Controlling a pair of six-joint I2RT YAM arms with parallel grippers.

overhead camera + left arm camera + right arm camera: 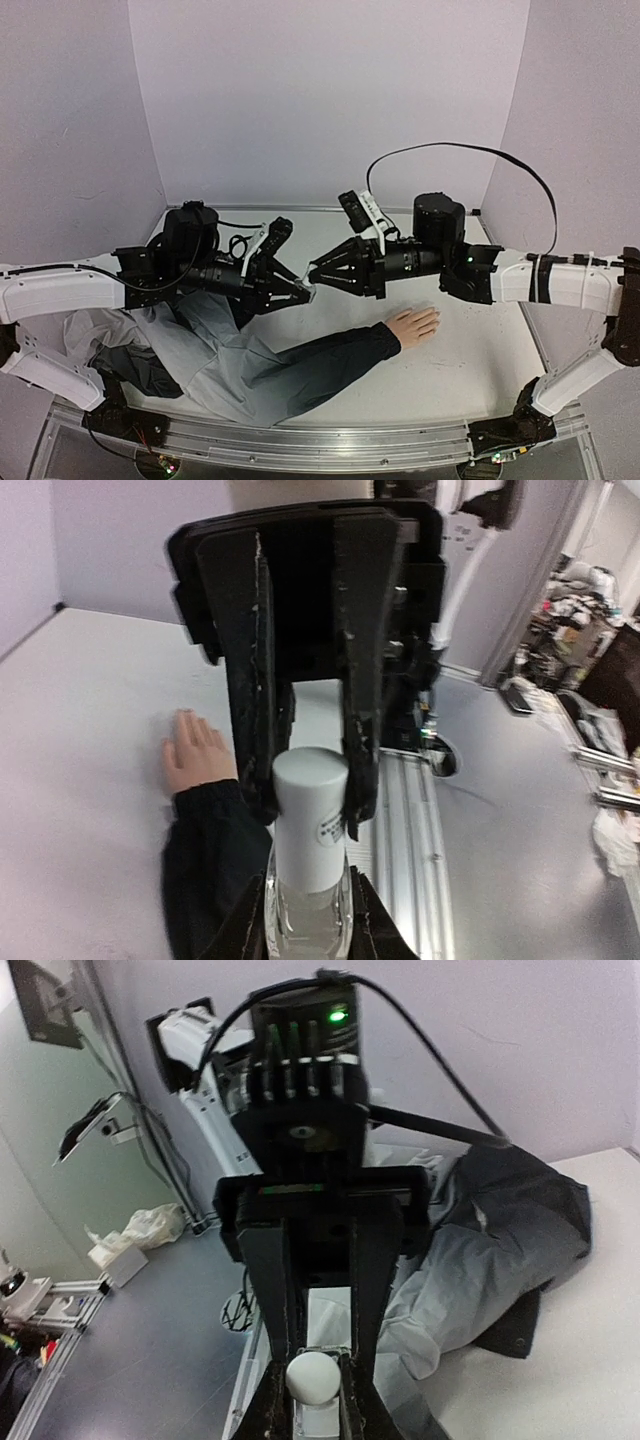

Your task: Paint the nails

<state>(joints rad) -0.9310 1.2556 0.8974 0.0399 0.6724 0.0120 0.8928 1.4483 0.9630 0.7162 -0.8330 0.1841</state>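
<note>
A small clear bottle (305, 910) with a white cap (310, 815) hangs in mid-air between both arms. My left gripper (308, 925) is shut on its glass body. My right gripper (318, 1395) is shut on the cap (318, 1378) from the opposite side. In the top view the two grippers meet tip to tip, left (298, 293) and right (320, 274), above the table. The pale mannequin hand (415, 325) lies flat, fingers spread, at the end of a dark sleeve (330, 360), to the right of and nearer than the grippers. Its nails are too small to make out.
A grey jacket (200, 350) lies bunched at the left of the table (470, 370), under my left arm. The mannequin hand (195, 755) and sleeve cuff (215, 860) lie below the bottle, to its left, in the left wrist view. A metal rail (320, 440) runs along the near edge.
</note>
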